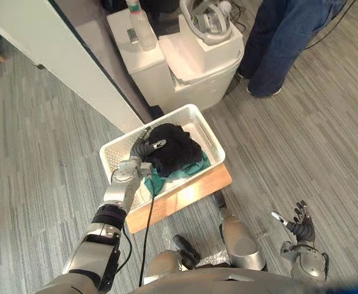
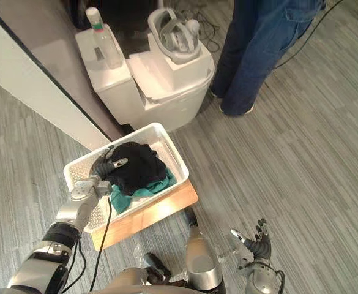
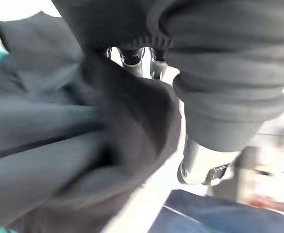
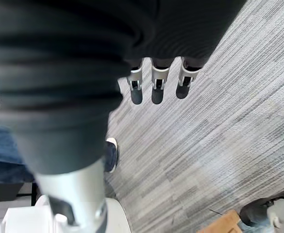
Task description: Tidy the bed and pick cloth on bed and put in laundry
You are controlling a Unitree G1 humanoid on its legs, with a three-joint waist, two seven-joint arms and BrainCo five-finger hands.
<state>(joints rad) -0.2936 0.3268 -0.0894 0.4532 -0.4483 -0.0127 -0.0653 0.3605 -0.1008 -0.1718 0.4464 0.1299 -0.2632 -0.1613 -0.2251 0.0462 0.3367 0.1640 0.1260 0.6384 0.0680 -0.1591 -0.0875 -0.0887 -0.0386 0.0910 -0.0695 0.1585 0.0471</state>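
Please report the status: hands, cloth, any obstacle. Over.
Left hand on black cloth in basket, grip unclear. Right hand open, idle. Green cloth underneath. Person beyond basket, not blocking.

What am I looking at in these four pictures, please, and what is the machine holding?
This is a humanoid robot, seen through its own cameras. The two wide pictures come from the two eyes in its head, looking down. The two close ones come from cameras on its wrists. Its left hand lies on a black cloth inside a white basket, with a teal cloth beneath. The left wrist view shows that black cloth from very near. Whether the hand grips it, I cannot tell. The basket stands on a wooden board. The right hand hangs open over the floor, holding nothing. A person in jeans stands nearby.
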